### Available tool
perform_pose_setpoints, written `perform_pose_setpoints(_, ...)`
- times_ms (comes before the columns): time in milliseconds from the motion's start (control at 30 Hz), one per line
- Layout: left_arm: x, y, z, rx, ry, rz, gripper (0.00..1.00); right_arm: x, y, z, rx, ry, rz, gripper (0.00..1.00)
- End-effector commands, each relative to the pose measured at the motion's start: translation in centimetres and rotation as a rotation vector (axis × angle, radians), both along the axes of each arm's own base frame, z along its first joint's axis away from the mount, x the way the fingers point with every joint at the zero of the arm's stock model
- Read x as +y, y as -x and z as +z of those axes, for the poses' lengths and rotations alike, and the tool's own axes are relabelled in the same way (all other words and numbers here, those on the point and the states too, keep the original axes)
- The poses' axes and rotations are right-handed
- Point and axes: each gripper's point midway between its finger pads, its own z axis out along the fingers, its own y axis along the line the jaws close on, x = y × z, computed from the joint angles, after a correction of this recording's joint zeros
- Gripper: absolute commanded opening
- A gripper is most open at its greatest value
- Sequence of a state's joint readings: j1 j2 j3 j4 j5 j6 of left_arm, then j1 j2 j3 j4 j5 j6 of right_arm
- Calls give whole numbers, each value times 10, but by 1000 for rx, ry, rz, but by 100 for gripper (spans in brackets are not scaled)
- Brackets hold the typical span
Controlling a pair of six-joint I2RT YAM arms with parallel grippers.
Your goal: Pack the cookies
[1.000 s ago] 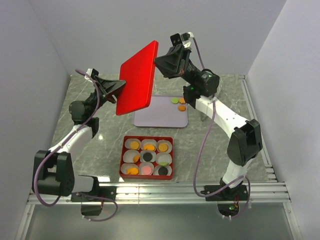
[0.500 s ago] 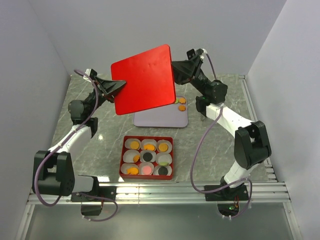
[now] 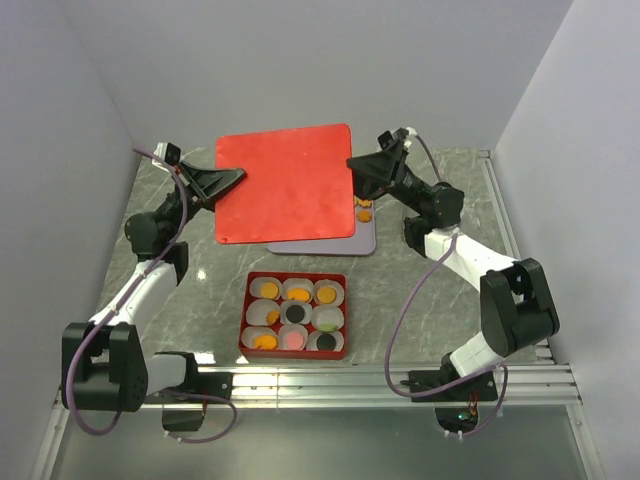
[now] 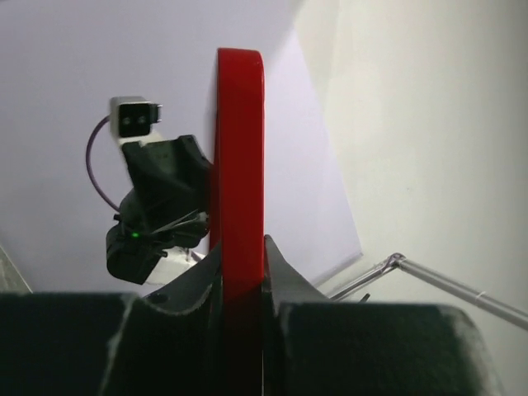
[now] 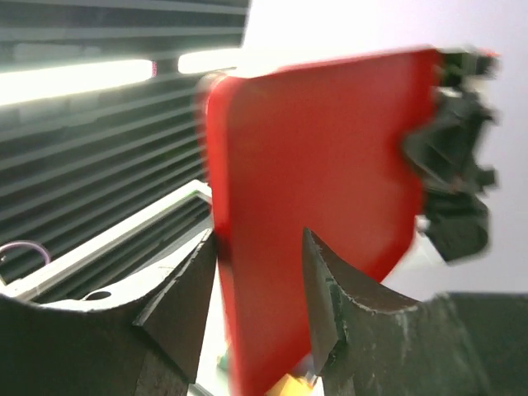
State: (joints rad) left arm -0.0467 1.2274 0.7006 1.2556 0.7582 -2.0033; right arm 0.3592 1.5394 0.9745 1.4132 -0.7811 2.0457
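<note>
A flat red lid (image 3: 285, 180) hangs almost level above the pale tray (image 3: 362, 243). My left gripper (image 3: 240, 176) is shut on its left edge; in the left wrist view the lid (image 4: 239, 165) stands edge-on, pinched in that gripper (image 4: 242, 256). My right gripper (image 3: 352, 163) is at the lid's right edge with its jaws open, the lid (image 5: 322, 157) passing loosely between the fingers (image 5: 260, 239). Cookies (image 3: 297, 294) lie in white paper cups inside the red box (image 3: 295, 277). A few more cookies (image 3: 365, 214) show on the tray past the lid's right edge.
The red box sits in front of the tray, near the table's middle. Most of the tray is hidden under the lid. White walls close in the marbled table (image 3: 440, 290) on three sides, and a metal rail (image 3: 520, 260) runs along the front edge.
The lid has swung from nearly upright to almost level and come down over the tray. My right gripper has opened off its edge and drawn back right; the left has closed on it.
</note>
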Motion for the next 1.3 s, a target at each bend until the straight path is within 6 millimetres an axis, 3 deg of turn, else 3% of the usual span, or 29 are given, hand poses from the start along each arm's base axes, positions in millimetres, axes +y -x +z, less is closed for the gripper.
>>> perform_pose_setpoints(0, 2, 76, 48, -414, 26, -14, 1, 4, 39, -15, -44, 41, 155, 52)
perform_pose_setpoints(367, -5, 65, 42, -371, -94, 13, 1, 8, 45, -25, -90, 152, 124, 50)
perform_pose_setpoints(500, -11, 51, 23, -328, -232, 67, 6, 15, 35, -48, -16, 280, 102, 45)
perform_pose_setpoints(567, -12, 40, 8, -218, -297, 83, 10, 17, 36, -52, -73, 333, 66, 41)
perform_pose_setpoints(600, -12, 35, -6, -173, -353, 100, 10, 21, 29, -69, 22, 402, 78, 38)
perform_pose_setpoints(667, -12, 33, -14, -170, -405, 119, 10, 22, 26, -71, -69, 485, 19, 33)
perform_pose_setpoints(700, -12, 33, -17, -160, -415, 120, 10, 23, 22, -91, 31, 565, 25, 32)
perform_pose_setpoints(733, -12, 36, -19, -157, -421, 118, 11, 23, 21, -87, 5, 590, 12, 30)
perform_pose_setpoints(867, -12, 38, -47, -78, -452, 97, 14, 23, 23, -108, 8, 676, -5, 21)
perform_pose_setpoints(1000, -12, 42, -65, -46, -478, 95, 35, 22, 27, -118, 37, 672, -10, 15)
perform_pose_setpoints(1033, -12, 43, -68, -42, -483, 93, 47, 21, 28, -122, 47, 672, -7, 13)
perform_pose_setpoints(1267, -11, 43, -96, 36, -540, 84, 77, 18, 33, -138, 87, 669, -13, 4)
